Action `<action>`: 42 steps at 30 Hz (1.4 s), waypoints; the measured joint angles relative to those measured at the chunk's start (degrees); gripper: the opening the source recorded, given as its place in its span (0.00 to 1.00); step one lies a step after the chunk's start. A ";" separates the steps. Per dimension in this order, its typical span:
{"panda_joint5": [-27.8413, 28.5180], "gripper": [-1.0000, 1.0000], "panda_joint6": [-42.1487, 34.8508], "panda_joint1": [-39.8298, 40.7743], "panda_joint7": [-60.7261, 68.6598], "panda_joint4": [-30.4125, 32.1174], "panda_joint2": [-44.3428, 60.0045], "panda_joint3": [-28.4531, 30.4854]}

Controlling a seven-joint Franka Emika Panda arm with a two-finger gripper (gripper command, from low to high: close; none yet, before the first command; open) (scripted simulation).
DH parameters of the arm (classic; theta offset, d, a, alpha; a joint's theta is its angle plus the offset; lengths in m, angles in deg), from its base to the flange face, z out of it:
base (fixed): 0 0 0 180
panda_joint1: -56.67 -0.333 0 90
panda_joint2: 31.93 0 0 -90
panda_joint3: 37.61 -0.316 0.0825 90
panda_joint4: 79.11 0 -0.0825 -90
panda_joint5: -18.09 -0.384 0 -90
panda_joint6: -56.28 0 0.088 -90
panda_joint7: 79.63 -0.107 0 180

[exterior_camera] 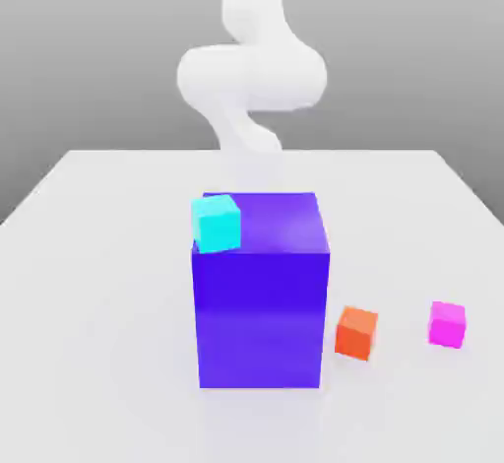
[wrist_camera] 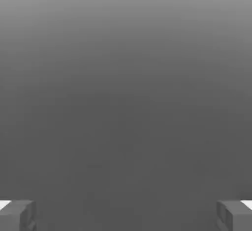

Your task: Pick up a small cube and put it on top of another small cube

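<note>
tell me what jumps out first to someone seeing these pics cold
The big blue block in the middle of the white table dominates, with a small cyan cube perched on its top corner toward the exterior view's left. On the table to the block's right lie an orange cube and, farther right, a magenta cube. The hand is open, nothing between its fingertips.

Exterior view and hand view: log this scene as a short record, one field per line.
table: white table
large block: blue block, standing on the table
on the block: cyan cube, near its top corner on the exterior view's left
on the table: orange cube, beside the block; magenta cube, apart from both
pincer: pincer open, nothing between its fingers
</note>
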 joint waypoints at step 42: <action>6.84 0.00 27.95 -30.80 18.83 20.41 49.11 -11.04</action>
